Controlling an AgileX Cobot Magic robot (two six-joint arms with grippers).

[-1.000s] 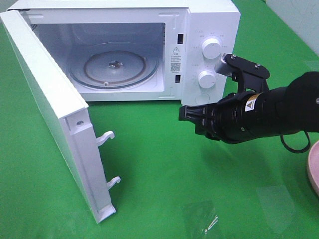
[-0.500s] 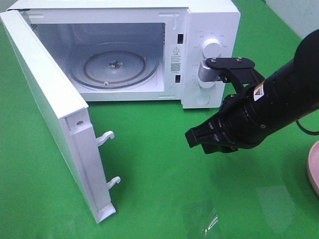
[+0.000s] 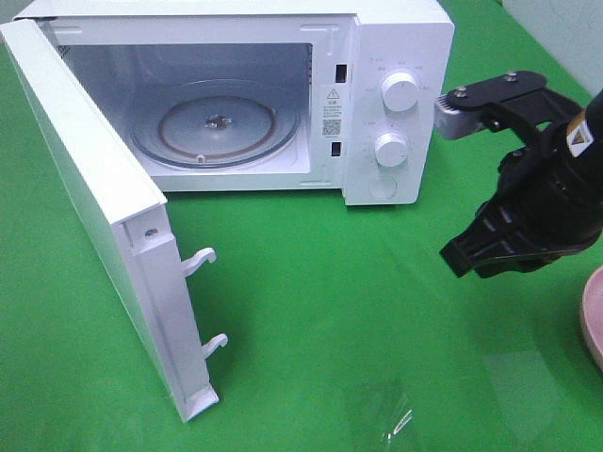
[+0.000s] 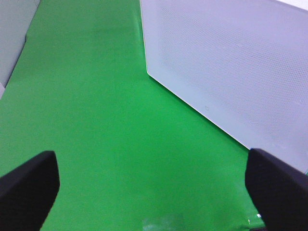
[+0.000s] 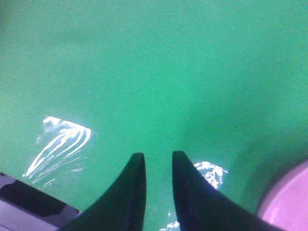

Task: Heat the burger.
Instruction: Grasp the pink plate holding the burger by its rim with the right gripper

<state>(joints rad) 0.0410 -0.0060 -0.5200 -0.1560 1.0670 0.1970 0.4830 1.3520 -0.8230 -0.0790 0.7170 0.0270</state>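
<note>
Two claws report to you, and they differ. Your right claw [image 5: 158,156] is narrow: its dark fingers [image 5: 132,192] sit drawn almost together, with only a slim strip of green between them and nothing held. It hangs tilted down over the green bench [image 3: 311,320], apart from the surface, to the right of the microwave [image 3: 396,38] and nearer the front than its two white knobs [image 3: 400,92]. Just beside this claw, at the right edge of the high view, you can see the rim of the pink plate [image 3: 594,315]; what lies on it is cut off.

Your left claw [image 4: 150,159] is wide, its fingers at the far edges of the wrist view with bare bench between them and nothing in its grip. Ahead of it stands a white panel [image 4: 226,67] with a fine dotted pattern, resting on the bench.

Farther out, the microwave's door [image 3: 94,188] is swung fully open to the left, its two latch hooks [image 3: 200,259] pointing to the right. Inside the cavity, the glass turntable [image 3: 215,122] lies bare.

As for the burger, none of your three views shows it.
</note>
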